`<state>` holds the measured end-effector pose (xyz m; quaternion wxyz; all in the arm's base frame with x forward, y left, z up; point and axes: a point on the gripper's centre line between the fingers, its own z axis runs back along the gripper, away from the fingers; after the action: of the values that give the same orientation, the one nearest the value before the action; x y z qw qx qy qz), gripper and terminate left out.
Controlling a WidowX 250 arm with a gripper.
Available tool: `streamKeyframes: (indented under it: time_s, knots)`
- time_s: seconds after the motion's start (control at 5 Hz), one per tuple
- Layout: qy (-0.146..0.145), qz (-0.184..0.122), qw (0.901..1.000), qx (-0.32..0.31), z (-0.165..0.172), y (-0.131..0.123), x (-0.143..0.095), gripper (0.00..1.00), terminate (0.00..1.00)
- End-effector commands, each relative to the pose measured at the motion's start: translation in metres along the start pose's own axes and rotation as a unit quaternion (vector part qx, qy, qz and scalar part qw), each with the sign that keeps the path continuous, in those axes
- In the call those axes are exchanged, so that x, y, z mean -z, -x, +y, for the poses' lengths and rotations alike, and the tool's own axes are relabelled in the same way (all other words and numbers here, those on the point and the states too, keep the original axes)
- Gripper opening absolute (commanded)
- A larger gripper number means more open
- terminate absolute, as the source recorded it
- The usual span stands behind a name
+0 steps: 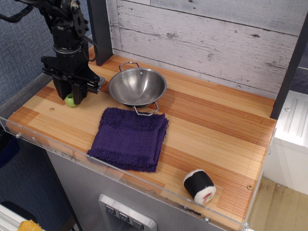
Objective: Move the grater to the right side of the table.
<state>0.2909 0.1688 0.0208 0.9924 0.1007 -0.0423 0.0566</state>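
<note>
Your gripper [70, 92] stands right over the grater [71, 100] at the table's [221, 139] far left, fingers narrowed about its lime-green handle (grip unconfirmed), the long axis running back-right toward the steel bowl [137, 85].
</note>
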Motion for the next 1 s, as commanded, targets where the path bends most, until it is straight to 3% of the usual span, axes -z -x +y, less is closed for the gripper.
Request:
streamKeyframes:
  time_s: [0.0,0.4,0.6,0.8]
  knots:
    - [0.022,-0.04,0.9987,-0.023,0.006,-0.001,-0.033,0.0,0.0]
    - [0.034,-0.07,0.9962,-0.038,0.001,-0.006,-0.072,0.0,0.0]
    - [0.054,-0.091,0.9936,-0.039,-0.008,-0.012,-0.089,0.0,0.0]
    - [0.067,-0.129,0.9892,-0.018,-0.03,-0.026,-0.127,0.0,0.0]
